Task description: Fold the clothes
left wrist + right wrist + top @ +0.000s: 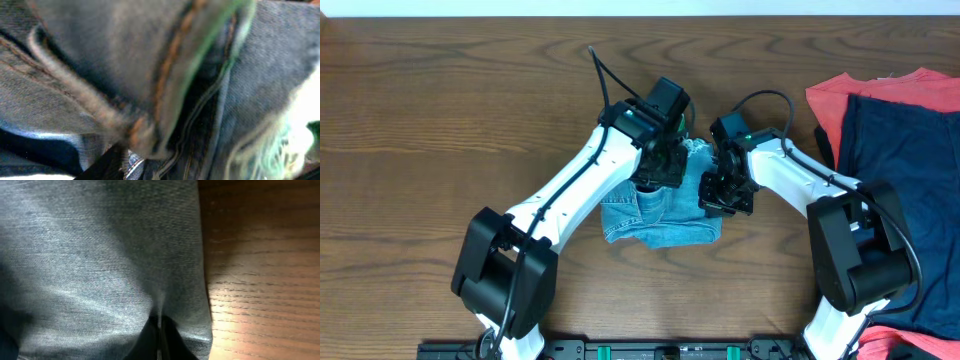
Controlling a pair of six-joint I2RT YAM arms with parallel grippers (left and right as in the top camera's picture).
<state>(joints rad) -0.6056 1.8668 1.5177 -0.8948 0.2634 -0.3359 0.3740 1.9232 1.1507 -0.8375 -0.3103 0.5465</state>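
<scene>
While one pair of jeans [655, 226] lies mid-table, your right gripper [722, 198] is closed; your left gripper [665, 170] is partly open.

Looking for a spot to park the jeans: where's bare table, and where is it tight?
Bare table: the wide stretch left of the left arm, the back strip beyond the jeans, and a small patch in front of them between that arm and the right arm. Crowded: the right side, under the red-orange garment and navy garment.
</scene>
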